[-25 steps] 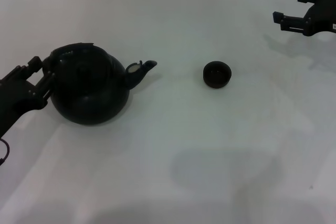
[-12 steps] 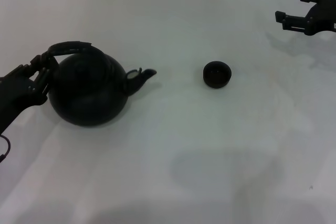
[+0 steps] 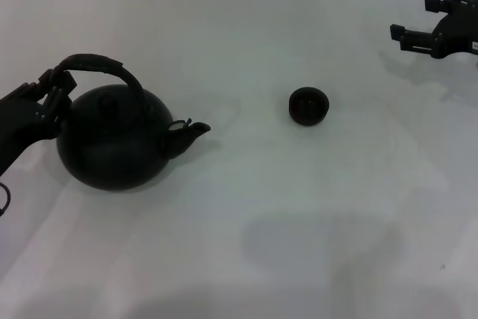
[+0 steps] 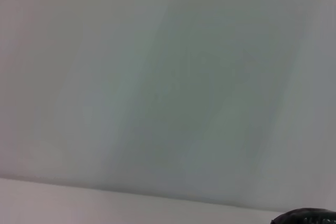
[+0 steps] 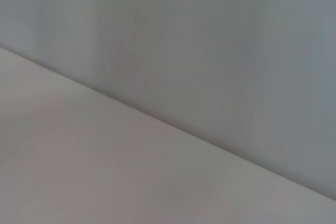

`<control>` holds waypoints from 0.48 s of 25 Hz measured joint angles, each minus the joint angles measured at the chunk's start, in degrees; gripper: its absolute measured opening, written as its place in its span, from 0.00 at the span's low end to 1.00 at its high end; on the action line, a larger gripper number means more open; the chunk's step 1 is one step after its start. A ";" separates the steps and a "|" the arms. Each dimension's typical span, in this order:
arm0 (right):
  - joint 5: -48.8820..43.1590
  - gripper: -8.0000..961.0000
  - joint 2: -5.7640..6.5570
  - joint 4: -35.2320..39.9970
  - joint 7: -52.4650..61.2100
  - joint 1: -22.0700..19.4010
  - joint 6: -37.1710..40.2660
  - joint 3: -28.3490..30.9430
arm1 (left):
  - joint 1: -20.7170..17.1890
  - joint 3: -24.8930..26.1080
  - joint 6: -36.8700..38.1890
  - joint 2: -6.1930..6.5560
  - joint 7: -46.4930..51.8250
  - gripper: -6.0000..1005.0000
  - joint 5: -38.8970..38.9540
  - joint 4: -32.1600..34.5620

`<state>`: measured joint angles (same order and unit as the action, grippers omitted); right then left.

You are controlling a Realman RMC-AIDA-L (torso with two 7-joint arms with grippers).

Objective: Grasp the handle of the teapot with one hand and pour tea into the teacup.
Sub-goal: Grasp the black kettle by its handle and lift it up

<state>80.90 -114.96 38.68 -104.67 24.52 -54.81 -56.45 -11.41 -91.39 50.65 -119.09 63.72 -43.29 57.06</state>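
Note:
In the head view the round matte-black teapot (image 3: 112, 140) sits at the left, its spout (image 3: 187, 134) pointing right toward the teacup. The arched handle (image 3: 101, 65) stands upright above the lid. My left gripper (image 3: 56, 87) is shut on the handle's left end. The small dark teacup (image 3: 308, 106) sits upright on the white table (image 3: 284, 207), well to the right of the spout. No tea shows. My right gripper (image 3: 418, 24) hovers open at the far right, away from both. The left wrist view shows only a dark sliver of the teapot (image 4: 307, 217).
The white table stretches around the teapot and teacup. A pale wall fills both wrist views.
The handle has swung up from lying on the lid to standing upright. The teapot has shifted left and toward me. The right arm has barely moved.

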 joint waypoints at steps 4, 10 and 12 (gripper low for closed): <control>0.04 0.90 0.00 -0.77 -0.20 0.03 0.63 0.04 | 0.78 0.07 0.24 0.05 -1.27 0.24 -0.04 -0.08; 0.08 0.90 0.00 -1.32 -0.63 0.05 0.82 0.03 | 1.95 1.34 0.28 0.15 -0.51 0.23 0.71 -0.92; 0.13 0.90 -0.03 -1.40 -0.69 0.13 1.06 -0.01 | 2.00 1.47 0.29 0.12 -0.22 0.23 1.20 -0.91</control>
<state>81.03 -114.99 37.28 -105.36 24.65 -53.75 -56.46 -9.41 -89.92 50.94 -118.97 63.49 -42.09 56.15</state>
